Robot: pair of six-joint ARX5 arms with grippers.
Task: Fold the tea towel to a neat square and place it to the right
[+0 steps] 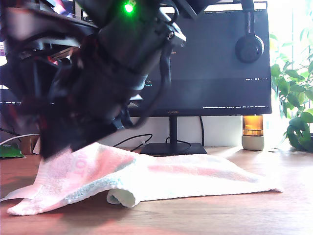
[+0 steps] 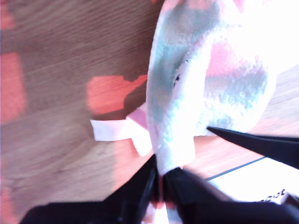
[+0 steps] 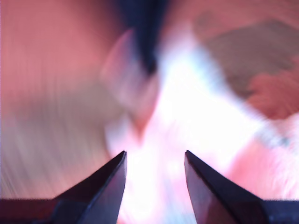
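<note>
The tea towel (image 1: pixel 186 176), fluffy with pink, white and mint checks, lies spread on the wooden table (image 1: pixel 220 215); one fold curls under at its front edge. Its end at the exterior view's left rises under a dark, blurred arm (image 1: pixel 98 78). In the first wrist view my first gripper (image 2: pixel 161 179) is shut on a bunched edge of the towel (image 2: pixel 210 79), with the small white label (image 2: pixel 107 129) lying beside it. My second gripper (image 3: pixel 155 156) stands open, its fingers (image 3: pixel 105 182) apart over a blurred pale pink and white patch of cloth.
A monitor (image 1: pixel 210 63) on a black base (image 1: pixel 171 148) stands behind the towel, with headphones (image 1: pixel 249 46) hung on it. An amber lamp (image 1: pixel 253 132) and a plant (image 1: pixel 296 98) are at the exterior view's right. A black pointed gripper finger reaches in beside the towel.
</note>
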